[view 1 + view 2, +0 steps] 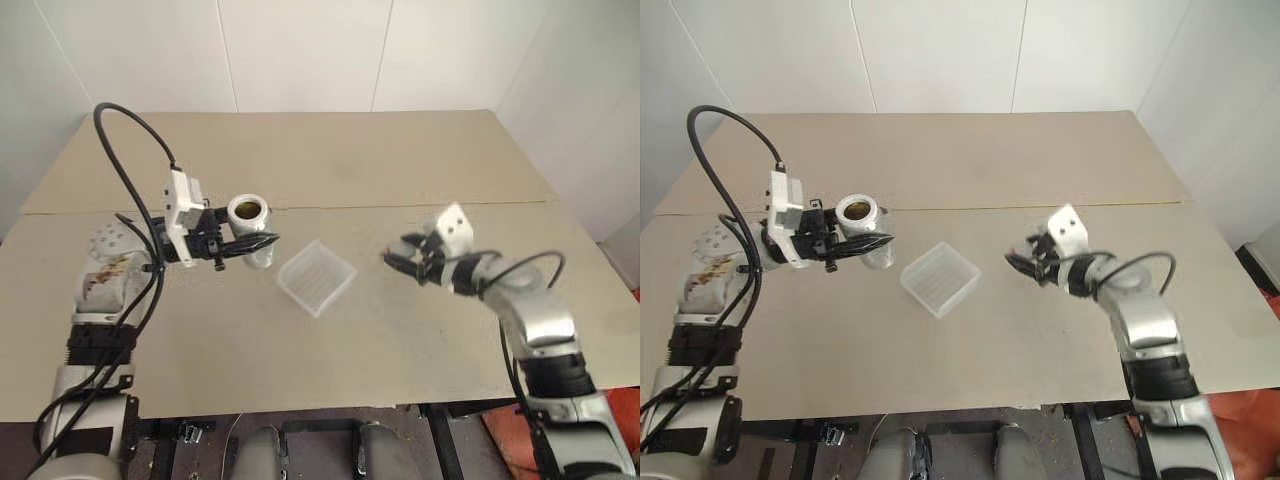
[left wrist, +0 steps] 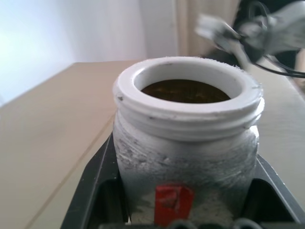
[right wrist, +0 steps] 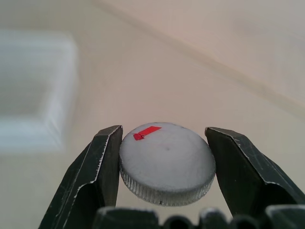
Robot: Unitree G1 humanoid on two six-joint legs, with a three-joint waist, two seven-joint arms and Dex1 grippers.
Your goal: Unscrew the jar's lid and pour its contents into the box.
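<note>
Left gripper [image 1: 262,241] pinches open jar [image 1: 249,222] upright, frame left-centre, so nothing spills; right gripper [image 3: 164,164] grips lid [image 3: 167,163], kept aside of box [image 1: 317,277]

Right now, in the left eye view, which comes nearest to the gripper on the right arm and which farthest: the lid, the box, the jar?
1. The lid: clamped in the right gripper itself.
2. The box: on the table at the middle, between the two arms.
3. The jar: farthest, across the box, held upright and open-mouthed in the left gripper.
</note>
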